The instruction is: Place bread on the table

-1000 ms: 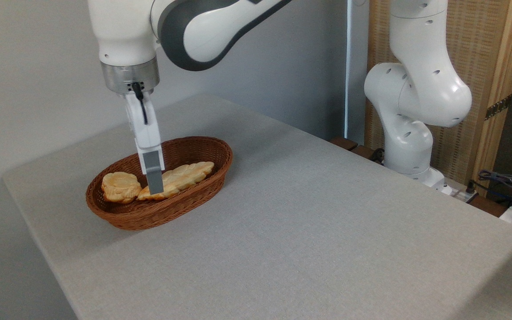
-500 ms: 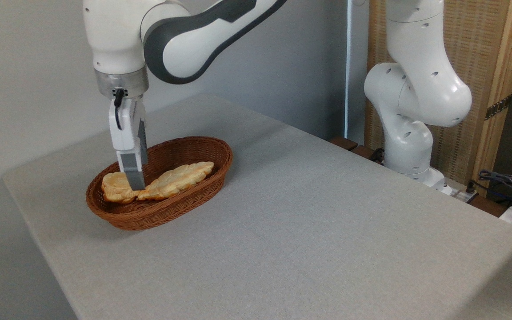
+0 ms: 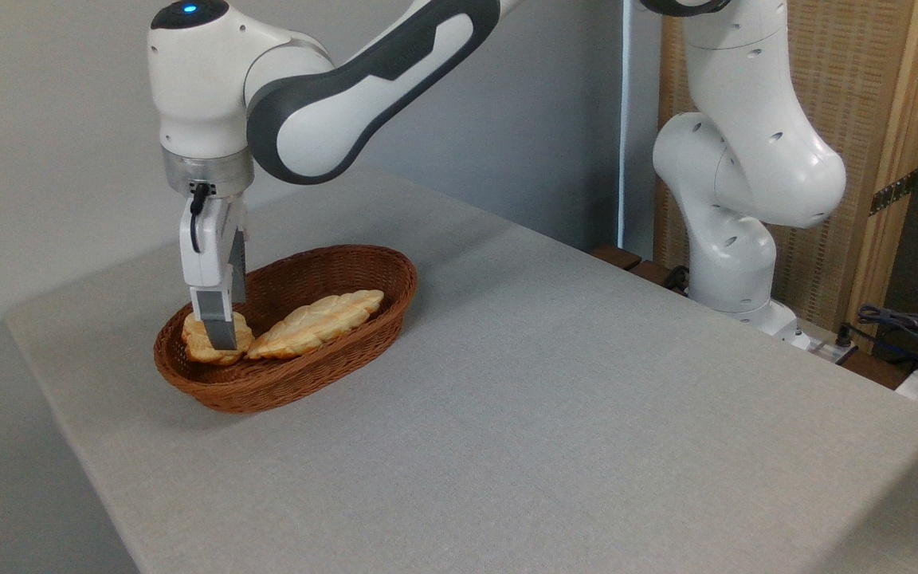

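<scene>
Two breads in the wicker basket (image 3: 307,383): bun (image 3: 202,343) under the hand (image 3: 220,339), hand's opening indiscernible, beside leaf-shaped loaf (image 3: 319,321).

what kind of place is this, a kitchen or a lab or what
Most likely a robotics lab or test room, not a kitchen: a robot arm is mounted beside a bare grey table, loose cables lie at the right, and the only food is bread in a wicker basket.

woven wicker basket (image 3: 331,375), matt fabric-textured table (image 3: 555,414)

Hand (image 3: 220,341) down over bread (image 3: 202,341) in wicker basket (image 3: 284,383); finger gap hidden.
</scene>
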Controlling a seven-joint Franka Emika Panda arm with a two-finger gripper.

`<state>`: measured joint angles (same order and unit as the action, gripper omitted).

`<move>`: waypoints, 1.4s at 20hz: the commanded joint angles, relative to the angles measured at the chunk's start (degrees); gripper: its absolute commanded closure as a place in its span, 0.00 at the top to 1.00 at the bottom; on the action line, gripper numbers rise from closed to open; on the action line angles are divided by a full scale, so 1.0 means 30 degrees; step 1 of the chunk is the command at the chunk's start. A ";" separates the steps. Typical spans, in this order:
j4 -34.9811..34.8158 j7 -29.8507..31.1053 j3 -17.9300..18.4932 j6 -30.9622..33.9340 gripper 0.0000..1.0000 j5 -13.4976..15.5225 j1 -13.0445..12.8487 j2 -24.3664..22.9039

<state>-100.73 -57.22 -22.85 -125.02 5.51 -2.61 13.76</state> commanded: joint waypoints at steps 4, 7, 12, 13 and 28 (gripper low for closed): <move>0.0001 -0.0174 -0.0588 -0.1218 1.00 -0.1159 0.0078 0.0480; 0.0001 -0.0086 -0.0938 -0.1336 1.00 -0.1922 0.0078 0.0773; 0.0030 -0.0057 -0.0939 -0.1394 1.00 -0.2422 0.0107 0.1037; 0.0030 -0.0028 -0.0939 -0.1394 1.00 -0.2422 0.0079 0.1037; 0.0030 0.0060 -0.0998 -0.1365 1.00 -0.2451 0.0078 0.1711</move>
<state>-100.73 -57.25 -25.57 -128.17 -0.73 -2.63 18.29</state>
